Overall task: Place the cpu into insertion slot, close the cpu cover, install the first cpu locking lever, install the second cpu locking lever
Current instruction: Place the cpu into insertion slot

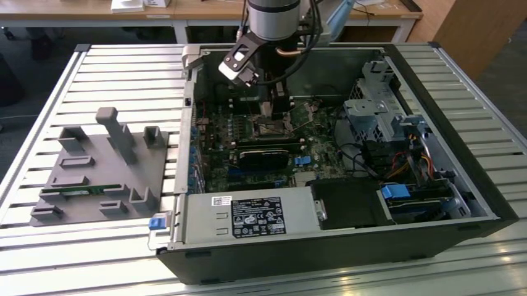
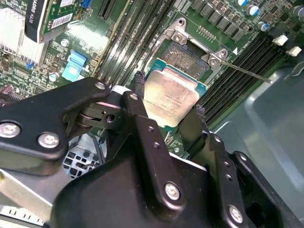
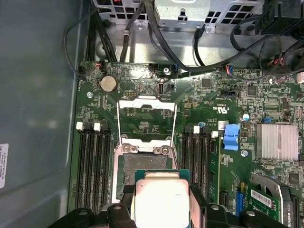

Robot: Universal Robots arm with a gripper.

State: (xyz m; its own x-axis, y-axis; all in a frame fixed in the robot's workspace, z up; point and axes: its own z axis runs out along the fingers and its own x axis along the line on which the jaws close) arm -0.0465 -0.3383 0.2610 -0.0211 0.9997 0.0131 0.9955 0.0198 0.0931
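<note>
Claw: 2 fingers clamped on 1 cpu, gripping opp. edges.
Cpu pos: partly over 1 open socket; contact w/ socket unclear.
Cover: 1, swung open, away from socket.
Lever: 1 thin rod, sticking out beside socket.
Case: 1, side off.

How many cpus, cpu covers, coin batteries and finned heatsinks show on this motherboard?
Square silvery-grey metal-topped cpu: 1
Thin silver metal cpu cover, flipped open: 1
Round silver coin battery: 1
Finned silver heatsink: 1
Total: 4
</note>
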